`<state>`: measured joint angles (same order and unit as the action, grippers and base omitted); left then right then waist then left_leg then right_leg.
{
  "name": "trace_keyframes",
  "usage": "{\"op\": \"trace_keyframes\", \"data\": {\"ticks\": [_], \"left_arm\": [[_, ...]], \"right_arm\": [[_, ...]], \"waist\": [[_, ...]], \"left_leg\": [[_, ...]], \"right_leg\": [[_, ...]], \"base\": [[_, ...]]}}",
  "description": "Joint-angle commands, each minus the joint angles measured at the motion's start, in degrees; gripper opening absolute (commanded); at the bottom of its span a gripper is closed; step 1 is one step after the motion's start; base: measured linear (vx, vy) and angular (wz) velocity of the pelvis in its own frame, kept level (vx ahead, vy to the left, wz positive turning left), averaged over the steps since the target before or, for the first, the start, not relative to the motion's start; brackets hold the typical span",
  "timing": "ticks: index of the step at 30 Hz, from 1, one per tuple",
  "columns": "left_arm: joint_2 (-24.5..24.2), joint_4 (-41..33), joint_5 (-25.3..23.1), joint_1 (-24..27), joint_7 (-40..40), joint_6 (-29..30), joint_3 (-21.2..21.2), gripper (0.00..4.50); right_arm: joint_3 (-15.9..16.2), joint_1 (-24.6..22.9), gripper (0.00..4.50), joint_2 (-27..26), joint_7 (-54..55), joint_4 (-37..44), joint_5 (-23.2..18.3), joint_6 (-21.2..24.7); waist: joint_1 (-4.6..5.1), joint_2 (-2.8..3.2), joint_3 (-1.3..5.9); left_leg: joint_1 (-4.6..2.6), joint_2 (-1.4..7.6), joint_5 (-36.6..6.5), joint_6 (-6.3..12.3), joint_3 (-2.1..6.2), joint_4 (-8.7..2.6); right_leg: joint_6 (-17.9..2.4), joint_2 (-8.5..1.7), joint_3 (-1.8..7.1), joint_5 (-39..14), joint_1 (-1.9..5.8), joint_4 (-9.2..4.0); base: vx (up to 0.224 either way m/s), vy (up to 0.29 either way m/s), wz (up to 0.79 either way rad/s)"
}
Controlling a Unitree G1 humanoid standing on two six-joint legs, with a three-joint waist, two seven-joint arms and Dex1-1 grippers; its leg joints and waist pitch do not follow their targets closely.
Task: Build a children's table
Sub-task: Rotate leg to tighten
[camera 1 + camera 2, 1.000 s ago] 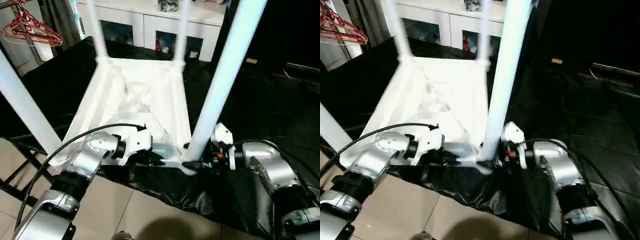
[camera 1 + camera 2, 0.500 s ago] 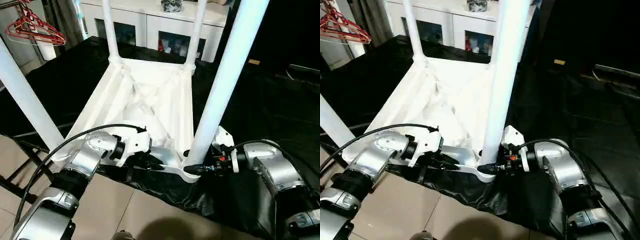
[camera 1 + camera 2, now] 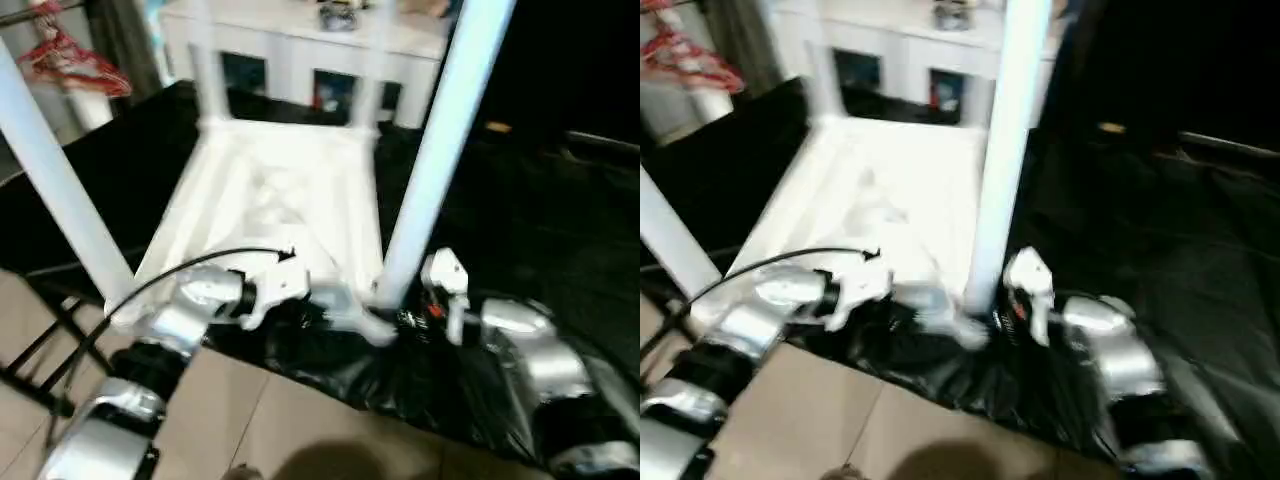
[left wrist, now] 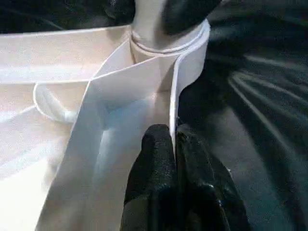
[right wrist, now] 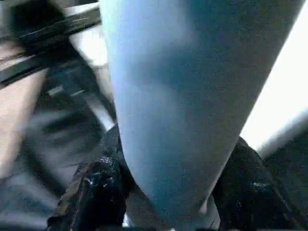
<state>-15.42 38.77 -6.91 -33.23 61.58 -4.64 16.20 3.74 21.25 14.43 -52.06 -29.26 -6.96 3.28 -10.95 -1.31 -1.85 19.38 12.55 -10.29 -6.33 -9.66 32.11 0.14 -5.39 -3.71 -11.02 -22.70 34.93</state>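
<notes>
The left gripper (image 4: pixel 174 144) pinches the rim of the upturned white plastic ribbed tabletop (image 3: pixel 280 190). The right gripper (image 5: pixel 168 192) clasps the long white tapered leg (image 3: pixel 430 170) near its socket. Keep the rim steady while pressing the leg straight down.

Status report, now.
Left tool pinching the top's near rim. Right tool clamped round the near right leg at its base. All four legs up. Nothing in the way.

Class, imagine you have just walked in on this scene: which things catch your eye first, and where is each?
The white table top lies upside down on a black sheet, its legs pointing up. Nearest, a thick leg rises from the corner socket, the right gripper clasping its base. The left gripper pinches the top's rim beside that corner.
</notes>
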Motion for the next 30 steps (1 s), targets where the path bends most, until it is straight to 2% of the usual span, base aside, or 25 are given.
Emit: {"op": "trace_keyframes", "data": {"ticks": [1, 3, 4, 5, 9, 10, 11, 14, 15, 17, 18, 21, 23, 25, 27, 30], "left_arm": [[4.29, -0.04, 0.55, -2.54, -10.16, 1.10, -2.13, 0.00], [6.17, 0.81, 0.04, -3.46, -13.23, 2.16, -2.33, 0.00], [6.93, 1.15, -0.23, -3.87, -14.47, 2.51, -2.31, 0.00], [7.53, 1.46, -0.43, -4.21, -15.53, 2.73, -2.25, 0.00], [8.79, 1.85, -1.44, -4.75, -17.77, 2.90, -1.99, 0.00], [9.34, 1.75, -2.12, -4.81, -18.86, 2.71, -1.55, 0.00], [9.47, 1.61, -2.29, -4.77, -19.10, 2.68, -1.40, 0.00], [9.56, 1.15, -2.61, -4.44, -19.15, 2.54, -1.23, 0.00], [9.53, 1.11, -2.67, -4.37, -19.13, 2.49, -1.25, 0.00], [8.74, 1.18, -2.31, -4.27, -17.67, 1.45, -0.96, 0.00], [8.74, 1.18, -2.31, -4.27, -17.67, 1.45, -0.96, 0.00], [7.88, 0.87, -1.76, -4.06, -15.25, 0.41, -0.90, 0.00], [6.38, 0.21, -1.12, -3.61, -11.92, -0.09, -0.70, 0.00], [5.55, 0.16, -0.74, -3.44, -10.26, -0.97, -0.68, 0.00], [5.07, -0.13, 0.48, -3.07, -7.54, -2.05, -0.75, 0.00], [4.32, -0.36, 2.27, -2.51, -4.25, -2.26, -1.38, 0.00]], "right_arm": [[5.82, -1.28, 1.93, -5.08, 2.10, -4.55, 2.02, 2.17], [4.50, 0.12, 1.93, -8.40, 7.04, -7.18, 1.84, 2.20], [4.14, 0.89, 1.93, -9.70, 9.15, -8.46, 1.96, 2.07], [3.96, 1.64, 1.93, -10.76, 11.02, -9.70, 2.31, 1.79], [3.16, 4.21, 1.93, -13.82, 17.28, -13.79, 3.82, 0.43], [2.39, 6.43, 1.93, -15.85, 21.40, -16.43, 4.70, -0.50], [2.32, 7.17, 1.93, -16.45, 22.45, -17.16, 5.04, -0.91], [2.14, 8.18, 1.93, -17.17, 22.81, -18.46, 5.47, -3.13], [2.11, 8.32, 2.28, -17.20, 22.81, -18.73, 5.61, -3.62], [1.02, 8.06, 2.63, -16.53, 19.87, -18.21, 3.96, -3.60], [1.02, 8.06, 2.65, -16.53, 19.87, -18.21, 3.96, -3.60], [1.04, 8.13, 2.81, -15.16, 17.81, -18.59, 4.09, -5.29], [1.33, 8.07, 3.07, -12.65, 14.29, -18.50, 4.25, -6.78], [1.72, 7.66, 3.07, -11.04, 9.87, -17.46, 3.47, -7.58], [2.23, 7.21, 3.07, -9.64, 6.03, -16.35, 2.87, -7.58], [3.20, 6.77, 3.07, -6.87, 0.35, -15.09, 2.57, -7.78]], "waist": [[0.46, -0.18, 1.77], [0.76, -0.54, 1.72], [0.97, -0.36, 1.83], [1.19, -0.64, 1.86], [1.85, -0.28, 1.96], [1.88, -0.25, 1.95], [2.06, -0.18, 1.88], [2.38, -0.11, 1.93], [2.36, -0.16, 1.96], [2.33, -0.16, 1.97], [2.28, 0.00, 2.00], [2.19, -0.04, 2.07], [2.15, -0.05, 2.10], [1.98, -0.14, 2.18], [1.69, -0.28, 2.48], [1.05, -0.10, 2.83]], "left_leg": [[0.19, 0.19, -22.62, -1.43, 0.75, -4.70], [-0.30, 0.07, -23.62, -0.86, 0.76, -4.61], [-0.51, 0.04, -23.36, -0.67, 0.74, -4.71], [-0.42, 0.09, -23.20, -0.55, 0.75, -4.78], [0.05, 0.12, -22.78, -0.35, 1.12, -5.28], [0.05, 0.17, -22.80, -0.37, 1.13, -5.36], [-0.07, 0.14, -23.39, -0.48, 1.08, -5.35], [-0.06, 0.04, -23.31, -0.05, 0.93, -5.29], [-0.09, 0.07, -23.15, 0.10, 0.87, -5.25], [0.09, 0.07, -22.25, 0.43, 0.78, -5.23], [0.05, 0.10, -21.99, 0.58, 0.71, -5.21], [0.15, 0.15, -20.87, 0.75, 0.66, -5.23], [0.27, 0.21, -20.62, 0.95, 0.62, -5.22], [0.40, 0.30, -19.88, 1.60, 0.55, -5.13], [0.56, 0.37, -17.30, 2.02, 0.45, -4.94], [0.78, 0.43, -11.24, 3.05, 0.11, -4.34]], "right_leg": [[-2.11, -3.57, 1.46, -36.18, 1.69, -6.84], [-1.43, -3.49, 1.47, -37.51, 1.16, -7.34], [-1.83, -3.47, 1.62, -36.51, 1.03, -7.31], [-2.06, -3.41, 1.61, -35.83, 1.07, -7.25], [-3.21, -3.30, 1.69, -31.88, 1.45, -6.90], [-3.58, -3.33, 1.77, -30.84, 1.37, -6.80], [-3.84, -3.30, 1.81, -31.02, 1.16, -6.85], [-4.32, -3.21, 1.98, -29.31, 1.26, -6.83], [-4.44, -3.24, 2.04, -28.94, 1.23, -6.82], [-4.95, -3.14, 2.16, -27.25, 1.40, -6.59], [-5.30, -3.08, 2.22, -26.33, 1.38, -6.51], [-5.86, -3.11, 2.24, -25.12, 1.57, -6.32], [-6.05, -3.12, 2.22, -24.83, 1.67, -6.29], [-6.45, -3.12, 2.22, -24.26, 1.72, -6.21], [-7.19, -3.11, 2.28, -20.80, 1.99, -5.79], [-10.08, -2.80, 2.12, -10.03, 2.44, -4.55]], "base": [[0.000, 0.000, 0.00], [0.000, 0.000, 0.00], [0.000, 0.000, 0.00], [0.000, 0.000, 0.00], [0.000, 0.000, 0.00], [0.000, 0.000, 0.00], [0.000, 0.000, 0.00], [0.000, 0.000, 0.00], [0.000, 0.000, 0.00], [0.000, 0.000, 0.00], [0.000, 0.000, 0.00], [0.000, 0.000, 0.00], [0.000, 0.000, 0.00], [0.000, 0.000, 0.00], [0.000, 0.000, 0.00], [0.000, 0.000, 0.00]]}}
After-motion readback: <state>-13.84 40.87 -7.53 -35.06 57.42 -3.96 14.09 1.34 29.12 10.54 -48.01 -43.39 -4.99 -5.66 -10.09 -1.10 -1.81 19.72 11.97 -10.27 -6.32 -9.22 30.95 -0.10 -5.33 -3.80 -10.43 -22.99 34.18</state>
